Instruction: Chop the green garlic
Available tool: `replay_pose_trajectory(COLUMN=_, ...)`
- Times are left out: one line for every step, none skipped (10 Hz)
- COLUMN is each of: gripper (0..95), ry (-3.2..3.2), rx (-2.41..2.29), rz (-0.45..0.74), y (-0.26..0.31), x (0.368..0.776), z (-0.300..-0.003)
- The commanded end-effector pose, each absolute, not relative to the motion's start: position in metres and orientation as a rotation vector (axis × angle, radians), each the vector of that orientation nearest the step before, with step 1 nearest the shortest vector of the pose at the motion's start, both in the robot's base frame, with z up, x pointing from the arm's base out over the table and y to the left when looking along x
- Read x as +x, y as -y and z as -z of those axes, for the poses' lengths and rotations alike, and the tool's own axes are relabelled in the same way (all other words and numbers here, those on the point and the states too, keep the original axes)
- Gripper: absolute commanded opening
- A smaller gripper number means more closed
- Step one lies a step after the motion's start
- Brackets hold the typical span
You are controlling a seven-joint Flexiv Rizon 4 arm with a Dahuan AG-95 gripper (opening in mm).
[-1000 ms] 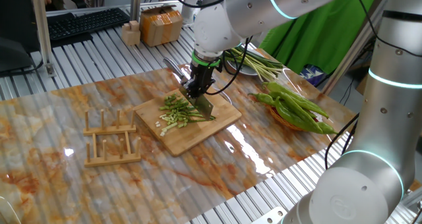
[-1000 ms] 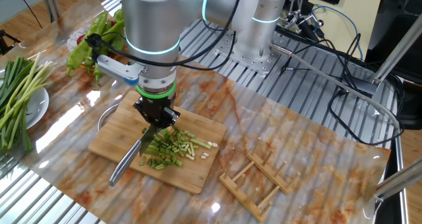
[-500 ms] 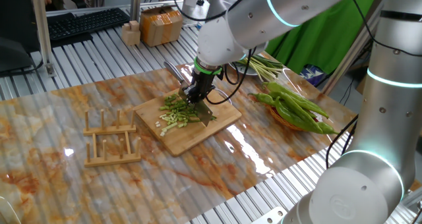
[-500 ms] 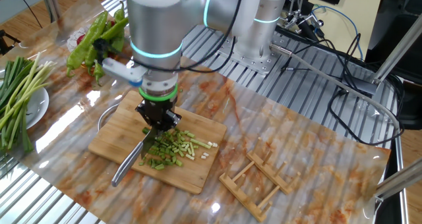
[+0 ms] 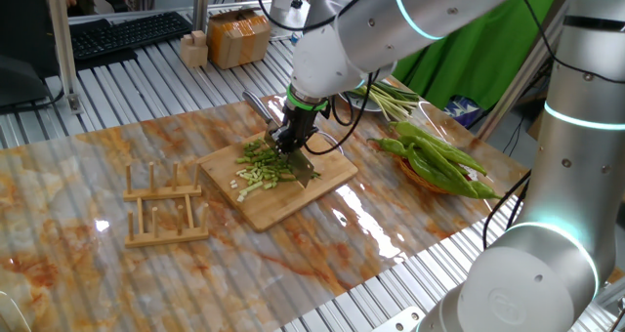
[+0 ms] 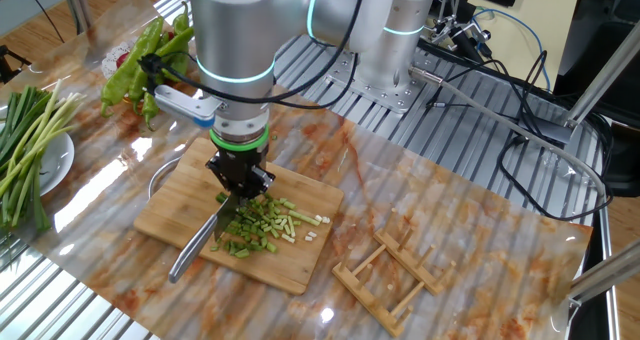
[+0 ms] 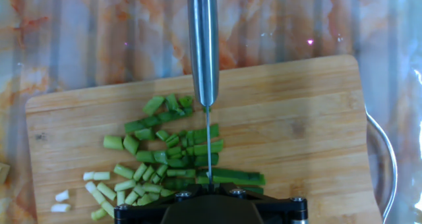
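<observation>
The green garlic (image 5: 260, 166) lies on the wooden cutting board (image 5: 332, 171), mostly cut into short green and pale bits. It also shows in the other fixed view (image 6: 262, 225) and the hand view (image 7: 165, 151). A few longer uncut pieces (image 7: 234, 177) lie right of the blade. My gripper (image 5: 290, 137) (image 6: 238, 176) is shut on a steel knife (image 7: 204, 46). Its blade edge (image 7: 208, 145) stands down among the pieces. The fingertips are hidden in the hand view.
A wooden rack (image 5: 164, 207) lies left of the board. A plate of green peppers (image 5: 439, 161) and a bundle of long stalks (image 5: 391, 100) sit behind. A metal loop handle (image 6: 155, 177) shows beside the board.
The gripper with the knife came down slightly between one second ago and half a second ago. It has stayed nearly still since.
</observation>
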State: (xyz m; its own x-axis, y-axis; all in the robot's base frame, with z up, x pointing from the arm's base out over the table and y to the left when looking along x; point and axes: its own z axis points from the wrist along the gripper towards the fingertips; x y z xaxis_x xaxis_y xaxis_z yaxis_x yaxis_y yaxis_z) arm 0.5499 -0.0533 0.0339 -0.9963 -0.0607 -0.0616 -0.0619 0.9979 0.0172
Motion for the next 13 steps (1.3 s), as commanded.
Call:
replay_pose_trajectory(gripper=0.0, ry=-3.081, rx=-0.097, rz=-0.041, y=0.053, x=0.558, z=-0.023)
replay_pose_trajectory(gripper=0.0, ry=-3.087, rx=-0.088, rz=-0.038, y=0.05, x=0.561, z=-0.026)
replay_pose_trajectory(gripper=0.0, ry=-3.094, rx=-0.085, rz=-0.018, y=0.046, x=0.562, z=-0.03)
replay_pose_trajectory(gripper=0.0, ry=-3.097, rx=-0.083, rz=-0.013, y=0.046, x=0.563, z=-0.032)
replay_pose_trajectory(gripper=0.0, ry=-3.093, rx=-0.081, rz=-0.028, y=0.047, x=0.562, z=-0.035)
replay_pose_trajectory(gripper=0.0, ry=-3.1, rx=-0.084, rz=-0.017, y=0.047, x=0.561, z=-0.038)
replay_pose_trajectory(gripper=0.0, ry=-3.107, rx=-0.085, rz=-0.029, y=0.046, x=0.562, z=-0.041)
replay_pose_trajectory(gripper=0.0, ry=-3.108, rx=-0.087, rz=-0.025, y=0.046, x=0.562, z=-0.041)
replay_pose_trajectory(gripper=0.0, ry=-3.109, rx=-0.089, rz=-0.018, y=0.046, x=0.562, z=-0.041)
replay_pose_trajectory(gripper=0.0, ry=-3.11, rx=-0.088, rz=-0.016, y=0.046, x=0.562, z=-0.041)
replay_pose_trajectory(gripper=0.0, ry=-3.115, rx=-0.089, rz=-0.013, y=0.046, x=0.563, z=-0.044)
replay_pose_trajectory(gripper=0.0, ry=-3.116, rx=-0.089, rz=-0.008, y=0.047, x=0.565, z=-0.048)
replay_pose_trajectory(gripper=0.0, ry=-3.124, rx=-0.094, rz=-0.003, y=0.048, x=0.566, z=-0.051)
